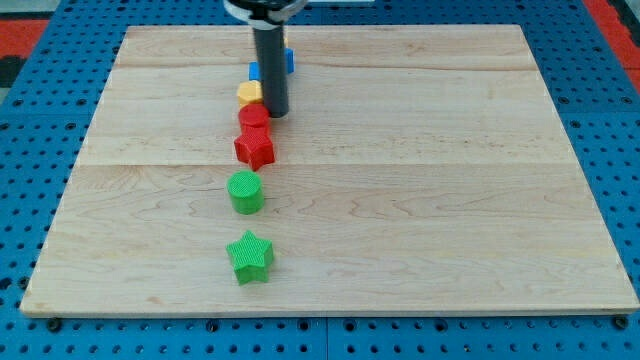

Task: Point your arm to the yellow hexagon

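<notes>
Nearest, the tabletop [450, 230] carries a column of blocks. I have no pincer, only my tip [275, 113], touching the yellow hexagon's [249, 93] right side, above the red cylinder [253, 116]. I should nudge gently, not shove.

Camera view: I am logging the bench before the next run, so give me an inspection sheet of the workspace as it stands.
Surface: pale wooden board on a blue pegboard.
Job's things: yellow hexagon, partly hidden by the rod, near the view's top.
Clutter: two blue blocks partly behind the rod, shapes unclear; red cylinder; red star; green cylinder; green star. All form a rough column running down the view.
Claw: none; my tip sits just to the view's right of the yellow hexagon, above the red cylinder.
Cables: nothing seen.
Surroundings: red strips at the top corners.
</notes>
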Motion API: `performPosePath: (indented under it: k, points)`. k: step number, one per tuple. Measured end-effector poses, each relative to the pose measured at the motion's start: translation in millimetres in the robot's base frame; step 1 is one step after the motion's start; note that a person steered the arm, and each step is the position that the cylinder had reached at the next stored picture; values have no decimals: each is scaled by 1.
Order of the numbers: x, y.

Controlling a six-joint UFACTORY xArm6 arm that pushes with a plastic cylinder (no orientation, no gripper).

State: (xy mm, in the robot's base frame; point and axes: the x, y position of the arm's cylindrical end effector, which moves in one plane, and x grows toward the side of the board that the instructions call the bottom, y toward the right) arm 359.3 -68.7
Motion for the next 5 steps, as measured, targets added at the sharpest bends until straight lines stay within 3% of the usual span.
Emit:
performPosePath:
  k: [1, 2, 3, 4, 5]
  points:
    - [0, -8]
    - [0, 44]
    - [0, 21]
    - [15, 71]
    - [105, 142]
